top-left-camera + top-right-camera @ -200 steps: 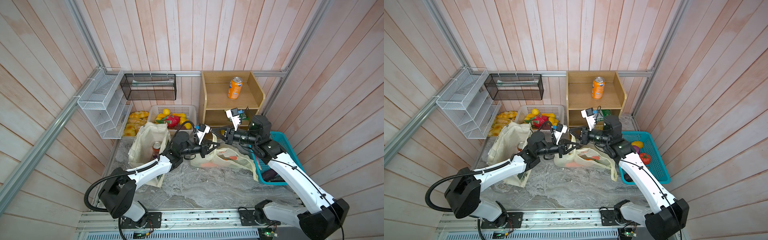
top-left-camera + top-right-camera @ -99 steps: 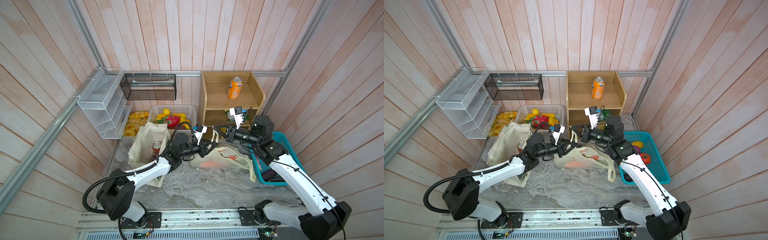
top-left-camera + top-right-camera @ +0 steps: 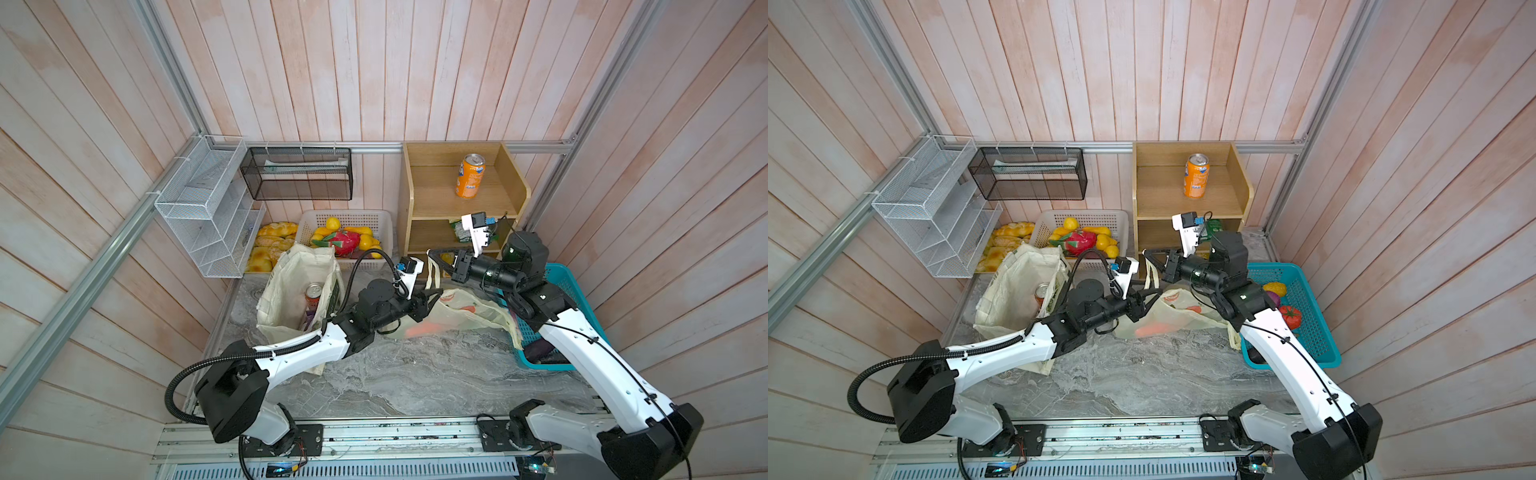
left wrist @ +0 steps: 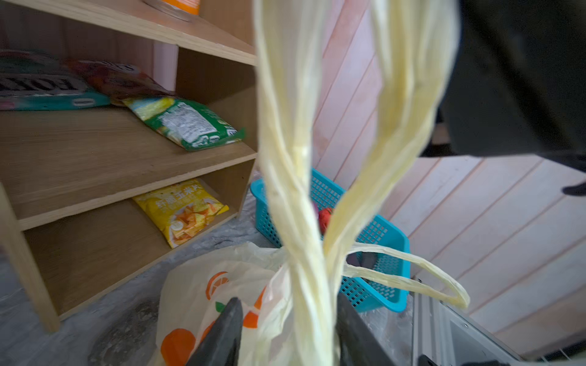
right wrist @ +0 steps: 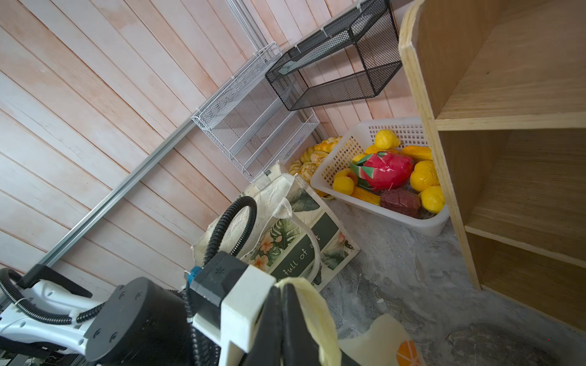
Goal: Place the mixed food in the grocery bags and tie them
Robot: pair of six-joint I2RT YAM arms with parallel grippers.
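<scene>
Wall storage marks the left boundary: a white wire rack (image 3: 203,208) is fixed to the side wall above the bench (image 3: 395,374) edge, with bread loaves (image 3: 270,245) lying below it. Just right of these, the canvas tote (image 3: 286,282) stands upright with its mouth open. The red soda can (image 3: 313,293) stands inside it, and a sliver of purple snack packet (image 3: 309,321) shows beside the can. The tote's rear rim is just beside the white basket (image 3: 345,215) of toy fruit, which sits against the back wall. The left arm passes close in front of the tote's right wall. The left end effector (image 4: 288,299) is released: in the left wrist view its fingers (image 4: 222,332) stand apart, and the twisted handles (image 4: 285,158) of the plastic bag (image 3: 465,311) rise between them, nearer one finger than the other. The bag body lies on the bench at centre, with an orange toy carrot (image 3: 422,330) visible through the film. Its right edge drapes against the rim of the blue basket (image 3: 561,274). The right end effector (image 5: 281,291) is clenched on one handle loop and holds it raised above the bag, in front of the wooden shelf (image 3: 432,195). An orange soda can (image 3: 469,176) stands on the top board of that shelf. Bare bench surface spans the front strip, from the bag to the base rail (image 3: 374,436).
</scene>
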